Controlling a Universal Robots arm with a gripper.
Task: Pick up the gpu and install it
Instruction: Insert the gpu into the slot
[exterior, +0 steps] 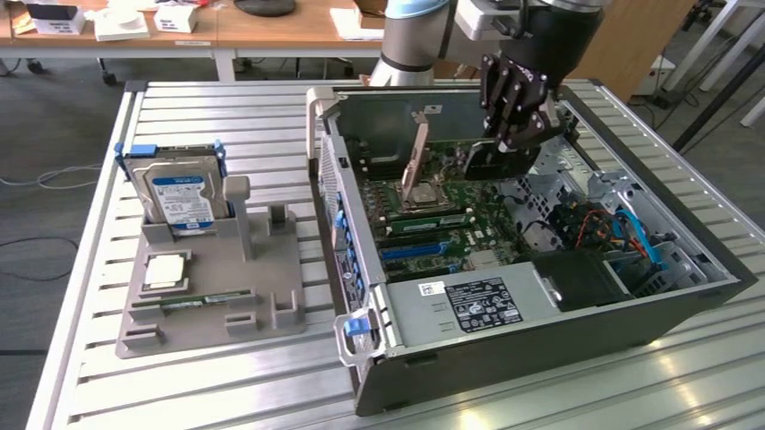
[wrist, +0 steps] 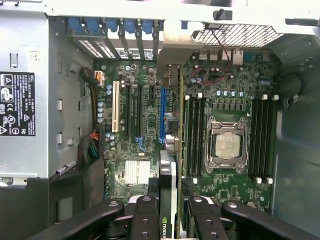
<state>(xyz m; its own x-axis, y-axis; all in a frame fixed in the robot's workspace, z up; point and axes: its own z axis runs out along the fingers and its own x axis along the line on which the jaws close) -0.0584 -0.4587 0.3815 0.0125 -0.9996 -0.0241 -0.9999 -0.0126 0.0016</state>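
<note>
The gpu point(wrist: 168, 167) is a thin dark card seen edge-on, with its silvery bracket point(wrist: 174, 50) at the far end by the case's rear slots. My gripper point(wrist: 169, 202) is shut on it, one finger on each face. The card hangs over the green motherboard point(wrist: 135, 115), roughly in line with the blue slot point(wrist: 162, 112), and I cannot tell whether it touches. In the exterior view my gripper point(exterior: 517, 141) is inside the open computer case point(exterior: 669, 305), with the gpu point(exterior: 485, 163) below it and the bracket point(exterior: 418, 148) slanting toward the exterior view's left.
A processor socket point(wrist: 226, 145) and memory slots lie beside the card. A power supply point(exterior: 478, 300) fills the case's front. On the slatted table point(exterior: 215, 376), a grey holder point(exterior: 257, 269) carries a hard drive point(exterior: 179, 193), a processor chip point(exterior: 164, 269) and a memory stick point(exterior: 197, 302).
</note>
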